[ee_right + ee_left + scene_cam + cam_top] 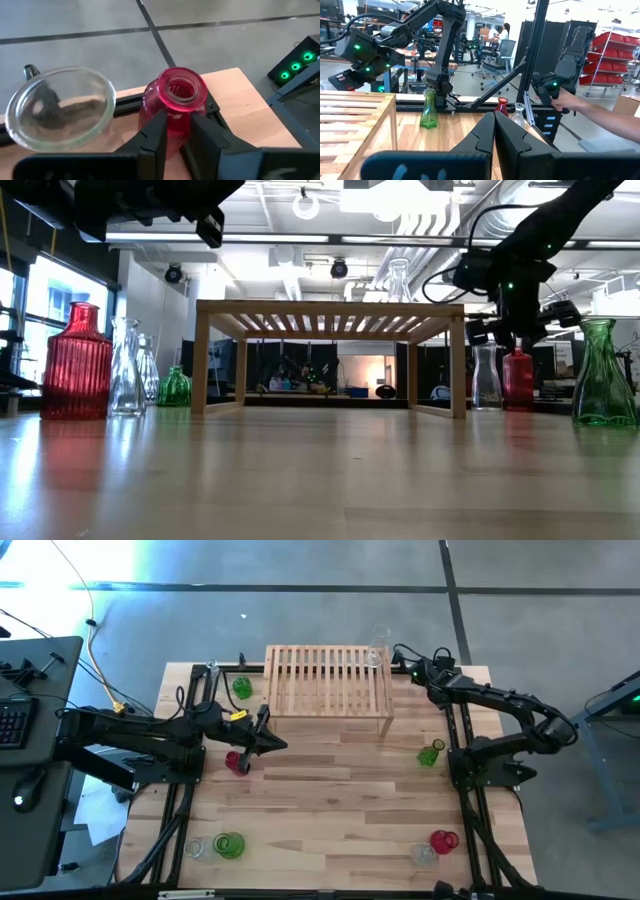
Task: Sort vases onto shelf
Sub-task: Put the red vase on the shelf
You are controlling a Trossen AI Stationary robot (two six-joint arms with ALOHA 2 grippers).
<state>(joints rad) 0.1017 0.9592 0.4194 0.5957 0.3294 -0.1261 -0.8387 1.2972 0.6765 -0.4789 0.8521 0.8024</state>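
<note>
The light-wood shelf (pixel 330 680) stands at the table's far middle, with one clear vase (pixel 378 645) on its far right corner. Beside that corner my right gripper (pixel 177 137) is close to a red vase (pixel 176 95), which the arm hides in the high view. My left gripper (pixel 275 743) hangs shut and empty over the table's left half, near a red vase (pixel 237 762). More vases stand on the table on their bases: green (pixel 242 688), green (pixel 430 753), green (pixel 229 845) and red (pixel 443 840). My right gripper is just in front of the red vase, not gripping it. The fingers slant down at it from above. The vase stays upright, its base on the table (pixel 517 377) at the far right corner.
The clear vase's wide mouth (pixel 60 107) is right beside the red one. A clear bottle (pixel 485 375) stands next to it on the table. Black frame rails (pixel 460 730) run along both table sides. A person's hand (pixel 570 102) shows beyond the table's right edge.
</note>
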